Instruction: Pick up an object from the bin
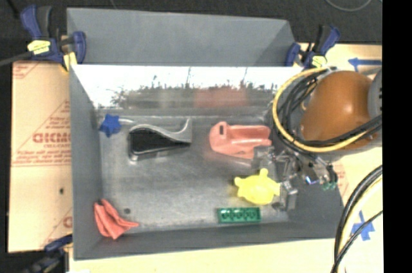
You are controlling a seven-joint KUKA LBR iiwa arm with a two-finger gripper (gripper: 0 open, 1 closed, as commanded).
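- The yellow toy (256, 190) lies near-right in the bin (180, 193). We judge it light, soft and somewhat slippery, so grip across its rounded body.
- The gripper (284, 184) stands just right of it. We cannot tell whether it is apart or together.
- A pink plastic piece (237, 138) just beyond and a green block (239, 215) just nearer crowd the approach.
- A black-and-silver tool (154, 140) and a pink rag (111, 220) lie well apart, left.

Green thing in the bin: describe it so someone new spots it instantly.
Start at the grey bin and look along its lower wall in the view, right of centre. The green brick lies flat there, just below the yellow toy next to the gripper. It is the only green thing, a studded rectangle.
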